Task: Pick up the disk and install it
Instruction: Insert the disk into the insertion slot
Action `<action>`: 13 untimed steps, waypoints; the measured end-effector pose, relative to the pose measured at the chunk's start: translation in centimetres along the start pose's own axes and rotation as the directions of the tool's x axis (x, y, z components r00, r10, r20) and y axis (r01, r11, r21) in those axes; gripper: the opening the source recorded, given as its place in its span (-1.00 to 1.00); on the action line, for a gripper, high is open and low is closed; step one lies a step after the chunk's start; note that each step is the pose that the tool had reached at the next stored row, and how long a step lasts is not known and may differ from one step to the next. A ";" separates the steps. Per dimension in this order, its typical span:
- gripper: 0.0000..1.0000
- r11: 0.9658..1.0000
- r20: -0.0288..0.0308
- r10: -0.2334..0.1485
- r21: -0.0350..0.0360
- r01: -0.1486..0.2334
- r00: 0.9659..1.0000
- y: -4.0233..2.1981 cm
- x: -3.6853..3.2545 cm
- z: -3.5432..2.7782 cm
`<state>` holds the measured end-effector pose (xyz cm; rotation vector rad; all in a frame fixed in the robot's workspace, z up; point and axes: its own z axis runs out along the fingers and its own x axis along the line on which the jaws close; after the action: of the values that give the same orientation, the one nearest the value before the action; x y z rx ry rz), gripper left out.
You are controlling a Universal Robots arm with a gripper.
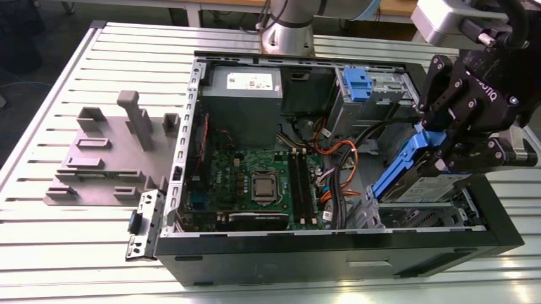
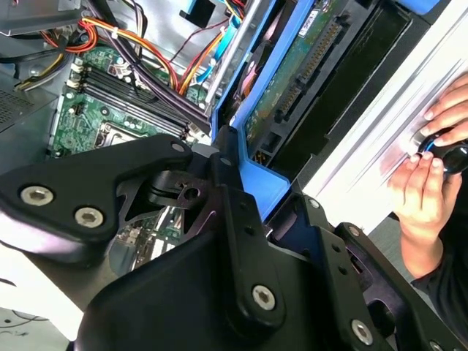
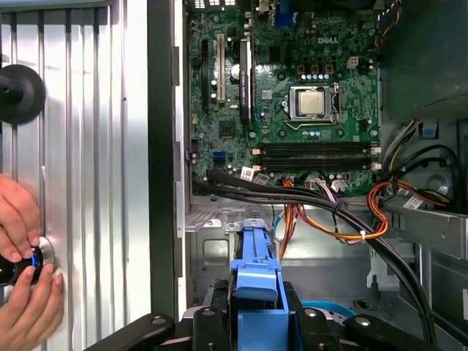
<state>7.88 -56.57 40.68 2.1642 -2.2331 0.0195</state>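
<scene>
Tool clamps the disk by its blue rail, holding it tilted over the bay at the open case's corner. Judged from here, the tilt could jam the rail on the bay edge or snag the nearby cables. Case sits on a ribbed metal table; a person's hand rests on a knob at its edge.

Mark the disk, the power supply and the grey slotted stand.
disk (image 1: pixel 422 188), exterior view, silver labelled body.
power supply (image 1: pixel 245 115), exterior view, grey face below its sticker.
grey slotted stand (image 1: pixel 114 155), exterior view, flat base.
</scene>
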 end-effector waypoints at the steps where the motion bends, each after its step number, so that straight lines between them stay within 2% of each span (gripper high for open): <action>1: -0.27 1.000 0.000 0.000 0.000 0.000 1.000 0.00 0.00 0.08; 6: -0.27 1.000 0.000 0.000 0.000 0.000 1.000 -0.01 -0.01 0.43; 13: -0.27 1.000 0.000 0.000 0.000 0.000 1.000 -0.01 -0.01 0.47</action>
<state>7.88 -56.58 40.21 2.1642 -2.2332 0.0195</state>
